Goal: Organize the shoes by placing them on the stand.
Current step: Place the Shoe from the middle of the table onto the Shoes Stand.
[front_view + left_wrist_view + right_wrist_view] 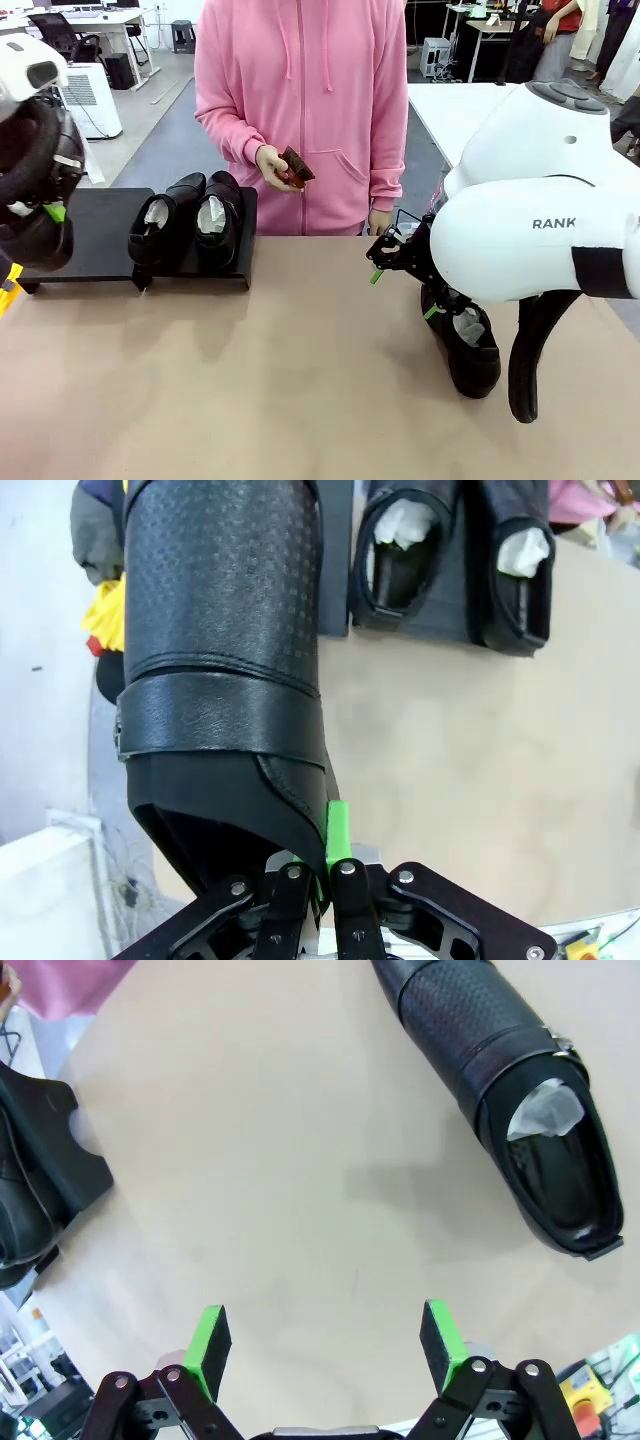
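Black shoe (220,630) gripped, white arm (530,255) lettered "RANK"

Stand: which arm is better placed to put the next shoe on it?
Left. Its jaws are shut on a shoe by the stand, whose left half is bare; the right arm's jaws are open, empty.

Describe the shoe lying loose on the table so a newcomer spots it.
Look at the tan table, robot's right side, beneath the white right arm. A black shoe lies there on bare tabletop, white paper in its opening. Unlike the two shoes on the stand, it sits alone off it.
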Controlling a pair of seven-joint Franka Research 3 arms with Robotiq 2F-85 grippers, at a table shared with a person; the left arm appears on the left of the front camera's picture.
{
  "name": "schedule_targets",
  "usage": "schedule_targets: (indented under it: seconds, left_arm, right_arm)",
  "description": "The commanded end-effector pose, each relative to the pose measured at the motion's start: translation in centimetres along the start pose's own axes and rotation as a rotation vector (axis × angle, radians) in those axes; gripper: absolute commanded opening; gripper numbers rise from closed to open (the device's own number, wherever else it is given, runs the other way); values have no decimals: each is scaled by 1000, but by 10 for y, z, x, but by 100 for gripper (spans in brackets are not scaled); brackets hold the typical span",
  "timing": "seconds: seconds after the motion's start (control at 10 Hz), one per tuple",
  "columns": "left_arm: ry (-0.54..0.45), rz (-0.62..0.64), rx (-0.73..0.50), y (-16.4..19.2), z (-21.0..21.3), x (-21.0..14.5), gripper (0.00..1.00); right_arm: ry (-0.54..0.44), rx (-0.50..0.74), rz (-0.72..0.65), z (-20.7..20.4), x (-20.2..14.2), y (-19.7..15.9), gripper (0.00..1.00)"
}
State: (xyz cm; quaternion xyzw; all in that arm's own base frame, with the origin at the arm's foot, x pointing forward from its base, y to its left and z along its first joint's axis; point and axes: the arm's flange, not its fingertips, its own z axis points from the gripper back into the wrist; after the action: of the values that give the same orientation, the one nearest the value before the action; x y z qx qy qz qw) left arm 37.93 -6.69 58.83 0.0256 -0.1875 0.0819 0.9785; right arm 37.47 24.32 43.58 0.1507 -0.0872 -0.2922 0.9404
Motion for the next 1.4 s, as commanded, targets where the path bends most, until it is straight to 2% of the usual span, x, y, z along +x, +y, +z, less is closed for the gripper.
schedule_targets:
  seconds: [0.0,0.5,0.6,0.8,0.9,1.1,1.3]
  left_arm:
    - [-4,-34,16,-13,3,-6,0]
    - [8,-35,8,-15,-3,-6,0]
    - [-28,-22,66,-21,-15,1,0]
    - [-97,-115,120,-13,-50,22,0]
    - [-88,-114,106,-3,-62,35,0]
    - [-139,-136,149,13,-80,59,0]
    - [-121,-171,197,29,-100,74,0]
  right_arm:
    - [13,18,17,1,4,3,100]
    - [13,18,17,1,4,3,100]
    - [13,18,17,1,4,3,100]
    - [13,18,17,1,4,3,100]
    - [13,18,17,1,4,3,100]
    - [13,18,17,1,4,3,100]
    - [13,18,17,1,4,3,100]
